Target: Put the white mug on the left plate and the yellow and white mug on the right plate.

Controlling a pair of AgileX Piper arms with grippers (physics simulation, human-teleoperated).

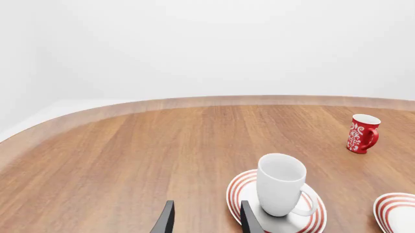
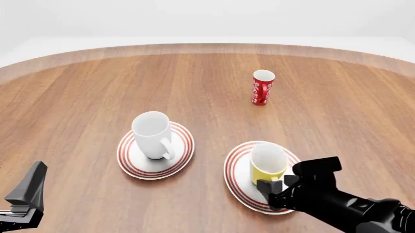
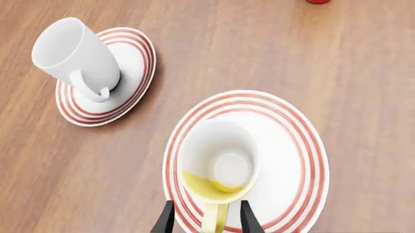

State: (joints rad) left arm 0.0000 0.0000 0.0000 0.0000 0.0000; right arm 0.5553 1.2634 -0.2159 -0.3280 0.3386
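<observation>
1. White mug [image 2: 153,134] stands upright on the left plate [image 2: 133,164], handle toward the camera side — plate rim shows all around it.
2. Yellow and white mug [image 2: 268,163] stands on the right plate [image 2: 238,179], near its centre.
3. Right gripper [image 3: 206,217] – fingers spread either side of the yellow handle, gaps visible, no contact seen.
4. Left gripper [image 1: 206,217] spread and empty, beside the left plate.
5. Red patterned cup [image 2: 263,87] stands well apart on bare wooden table [image 2: 77,97].

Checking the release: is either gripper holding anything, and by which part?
The right gripper straddles the yellow mug's handle; contact cannot be told. The left gripper is open, holding nothing.
</observation>
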